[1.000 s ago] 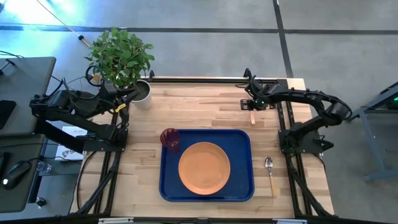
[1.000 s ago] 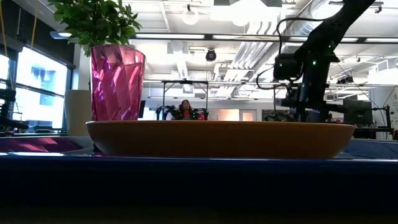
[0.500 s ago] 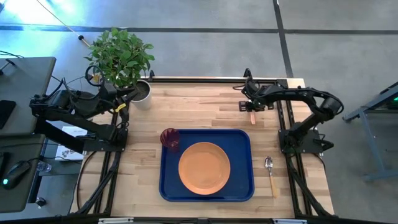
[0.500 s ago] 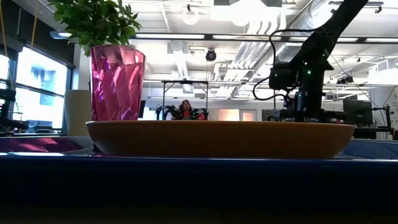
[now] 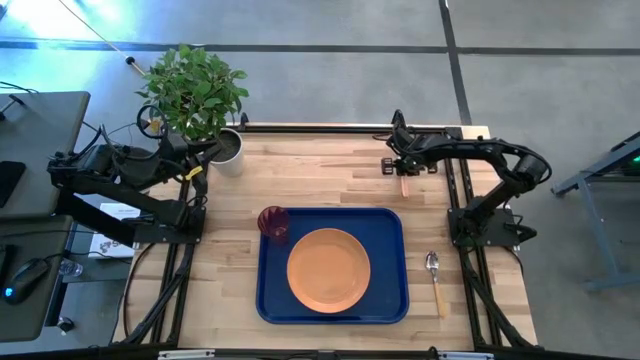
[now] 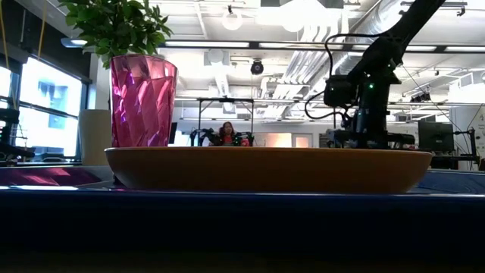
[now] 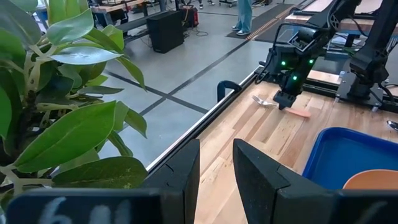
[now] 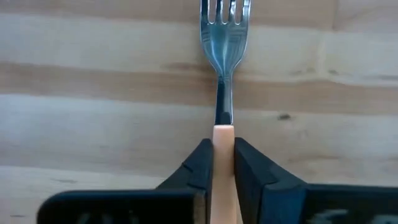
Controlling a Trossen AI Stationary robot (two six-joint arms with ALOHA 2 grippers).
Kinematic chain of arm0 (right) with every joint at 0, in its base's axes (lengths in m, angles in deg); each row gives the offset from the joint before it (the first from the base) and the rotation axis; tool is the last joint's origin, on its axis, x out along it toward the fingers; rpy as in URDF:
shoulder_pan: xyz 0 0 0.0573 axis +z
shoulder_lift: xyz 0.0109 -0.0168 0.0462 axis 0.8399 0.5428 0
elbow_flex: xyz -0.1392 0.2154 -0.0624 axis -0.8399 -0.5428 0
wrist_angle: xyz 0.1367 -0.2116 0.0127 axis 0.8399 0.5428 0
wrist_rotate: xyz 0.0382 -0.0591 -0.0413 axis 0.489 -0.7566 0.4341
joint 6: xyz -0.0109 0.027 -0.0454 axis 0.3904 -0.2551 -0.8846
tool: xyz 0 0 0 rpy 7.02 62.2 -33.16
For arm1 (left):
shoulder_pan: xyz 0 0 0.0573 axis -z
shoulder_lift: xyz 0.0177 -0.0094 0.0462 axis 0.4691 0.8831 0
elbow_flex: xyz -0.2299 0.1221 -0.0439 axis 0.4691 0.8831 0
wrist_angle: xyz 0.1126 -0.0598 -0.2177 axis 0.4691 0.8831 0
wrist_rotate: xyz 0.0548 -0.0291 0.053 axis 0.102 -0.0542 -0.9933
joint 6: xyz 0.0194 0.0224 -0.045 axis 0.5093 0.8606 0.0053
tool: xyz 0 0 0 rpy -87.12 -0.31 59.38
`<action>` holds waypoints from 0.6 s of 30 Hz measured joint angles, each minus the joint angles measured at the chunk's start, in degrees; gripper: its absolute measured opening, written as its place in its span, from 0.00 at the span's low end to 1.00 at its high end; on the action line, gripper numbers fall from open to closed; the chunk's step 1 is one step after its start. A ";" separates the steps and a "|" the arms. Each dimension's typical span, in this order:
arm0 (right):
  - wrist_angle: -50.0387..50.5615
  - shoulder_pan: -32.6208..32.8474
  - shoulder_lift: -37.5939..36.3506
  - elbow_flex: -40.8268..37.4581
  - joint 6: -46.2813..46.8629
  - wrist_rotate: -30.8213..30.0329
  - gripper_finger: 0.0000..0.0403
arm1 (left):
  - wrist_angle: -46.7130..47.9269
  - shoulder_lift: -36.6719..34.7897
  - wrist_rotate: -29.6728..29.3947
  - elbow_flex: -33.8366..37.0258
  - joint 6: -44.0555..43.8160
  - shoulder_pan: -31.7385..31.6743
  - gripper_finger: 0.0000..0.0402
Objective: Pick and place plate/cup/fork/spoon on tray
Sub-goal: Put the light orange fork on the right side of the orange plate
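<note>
Tray (image 5: pixel 268 300) is already carrying the plate (image 5: pixel 328 269) and cup (image 5: pixel 273 223); right gripper (image 8: pixel 222 163) is pinching the fork (image 8: pixel 223 74) handle, fork lying on the tabletop (image 5: pixel 320 175) beyond the tray. I'd be lifting straight up, keeping it level. Left gripper (image 7: pixel 216 167) is sitting spread by the plant (image 5: pixel 195 90).

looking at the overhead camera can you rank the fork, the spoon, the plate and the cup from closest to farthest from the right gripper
1. The fork: between the right gripper's fingers, at the table's far right.
2. The plate: middle of the blue tray.
3. The spoon: right of the tray; too close to the plate to call.
4. The cup: tray's far-left corner.
</note>
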State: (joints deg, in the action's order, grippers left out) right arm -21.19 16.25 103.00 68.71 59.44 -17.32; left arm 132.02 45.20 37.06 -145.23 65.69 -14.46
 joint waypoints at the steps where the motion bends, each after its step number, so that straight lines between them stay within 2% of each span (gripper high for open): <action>1: -0.06 0.00 -0.05 0.35 0.01 0.00 0.08 | 0.00 -0.02 0.00 0.00 0.02 0.02 0.22; 12: 3.74 2.71 -1.44 6.70 -0.12 0.78 0.04 | 0.01 0.00 0.00 0.00 0.01 0.02 0.22; 18: 8.14 7.20 -2.96 12.30 1.68 -1.98 0.04 | 0.00 -0.02 0.03 -0.01 0.01 0.01 0.22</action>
State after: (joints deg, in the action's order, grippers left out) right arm -13.04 23.44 100.04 81.00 61.11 -19.29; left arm 132.02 45.18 37.09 -145.24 65.70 -14.45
